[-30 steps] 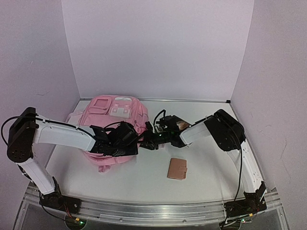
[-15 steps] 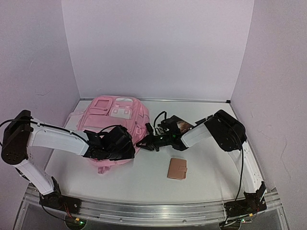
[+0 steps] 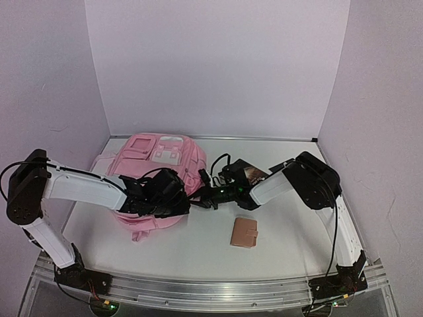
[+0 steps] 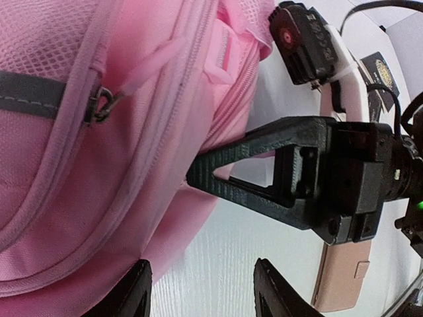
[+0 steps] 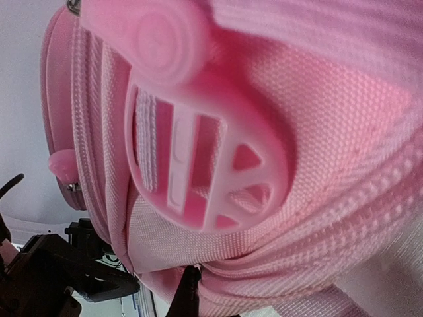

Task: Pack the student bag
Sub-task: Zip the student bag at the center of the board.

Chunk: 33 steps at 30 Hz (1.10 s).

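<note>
pressing at the side seam of the student bag (image 3: 155, 165), lying back left on the tabletop (image 3: 198, 254), the right hand (image 4: 196, 177) is squeezed together; the left hand (image 4: 201, 290) hovers spread beside it. i'd catch the zip tab (image 4: 99, 105) squarely and pull along the seam, toward the open front, clear of the tan wallet (image 3: 244, 232)

Soft pink student bag (image 3: 140, 150), ribbed weave on the panels and fine mesh on one pocket, crossed by a grey band (image 4: 33, 96). Whitish-pink patch on its front. Zip pull (image 5: 198, 152): glossy pink, cut-out bars. Wallet (image 3: 244, 232): tan-peach. Table (image 3: 291, 247): white, faint grain. Walls (image 3: 218, 66): pale lilac. Left arm (image 3: 82, 186): white with black joints.
</note>
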{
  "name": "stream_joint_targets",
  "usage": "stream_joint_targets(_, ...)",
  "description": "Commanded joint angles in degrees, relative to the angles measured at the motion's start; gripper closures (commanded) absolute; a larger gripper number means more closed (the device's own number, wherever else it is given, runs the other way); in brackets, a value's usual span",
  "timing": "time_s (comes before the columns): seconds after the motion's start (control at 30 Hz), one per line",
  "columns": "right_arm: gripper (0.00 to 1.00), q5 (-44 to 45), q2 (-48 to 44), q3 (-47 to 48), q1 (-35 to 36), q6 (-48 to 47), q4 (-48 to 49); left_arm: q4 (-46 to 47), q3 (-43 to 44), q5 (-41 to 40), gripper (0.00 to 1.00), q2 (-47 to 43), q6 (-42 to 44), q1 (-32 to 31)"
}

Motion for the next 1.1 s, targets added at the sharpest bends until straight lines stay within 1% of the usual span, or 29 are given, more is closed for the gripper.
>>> stream_joint_targets(0.0, 1.0, -5.19, -6.3, -0.63, 1.27, -0.27, 7.22, -0.01, -0.68, 0.48, 0.48, -2.0, -2.76, 2.17)
stream_joint_targets(0.13, 1.0, -3.56, -6.15, -0.52, 1.28, 0.56, 6.82, -1.01, -0.76, 2.18, 0.46, -1.33, -3.27, 1.87)
stream_joint_targets(0.37, 1.0, -1.63, -5.43, 0.3, 0.79, 2.59, 5.78, -1.02, -4.34, 3.43, 0.42, -0.82, -6.5, 0.84)
stream_joint_targets(0.53, 1.0, -2.0, -5.0, 0.55, 0.73, 3.28, 5.66, -1.38, -4.11, 2.87, 0.33, 0.62, -7.39, 0.53)
stream_joint_targets(0.67, 1.0, -3.12, -5.55, -0.3, 0.68, 2.79, 5.8, -3.0, -2.51, -0.42, 0.29, 1.38, -7.49, 0.75)
stream_joint_targets(0.77, 1.0, -4.45, -6.18, -1.31, 0.92, 1.34, 5.9, -3.72, -3.09, -3.22, 0.3, -0.63, -7.16, 2.5)
stream_joint_targets(0.87, 1.0, -6.09, -6.33, -1.96, 1.13, -0.14, 5.92, -2.6, -4.59, -4.83, 0.34, -5.05, -5.78, 4.64)
stream_joint_targets(0.97, 1.0, -7.21, -6.52, -2.75, 1.5, -2.4, 5.92, -2.25, -4.28, -4.92, 0.4, -7.84, -2.39, 6.69)
stream_joint_targets(1.07, 1.0, -8.38, -6.65, -2.92, 1.78, -3.85, 6.02, -2.98, -2.9, -4.27, 0.44, -8.5, 0.19, 8.21)
